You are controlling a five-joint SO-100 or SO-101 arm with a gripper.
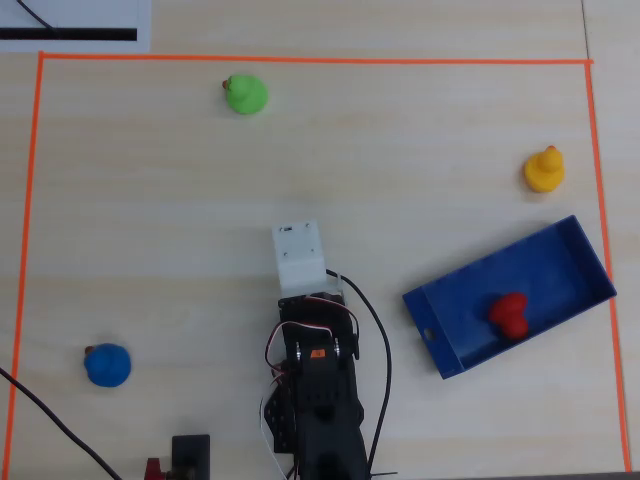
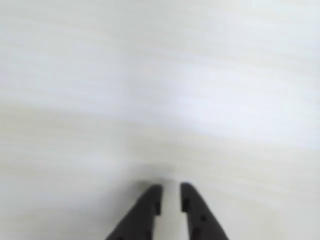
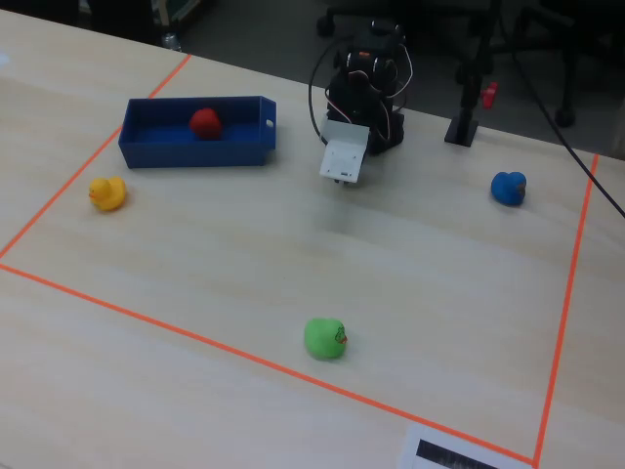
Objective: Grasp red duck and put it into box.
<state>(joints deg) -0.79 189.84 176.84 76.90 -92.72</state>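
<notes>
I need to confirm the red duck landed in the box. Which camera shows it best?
The overhead view: the red duck lies fully inside the box, unobstructed from above. The fixed view also shows it in the box, but smaller. The wrist view shows only bare table and the gripper.

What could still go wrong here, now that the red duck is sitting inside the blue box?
Little, as far as I can judge. The red duck lies inside the box, and the gripper holds nothing, its jaws only slightly apart over bare table. Two small risks remain:
1. The box sits close to the arm's side, so a wide swing might nudge it.
2. The yellow duck stands near the box, and a shoved box could knock it.
</notes>
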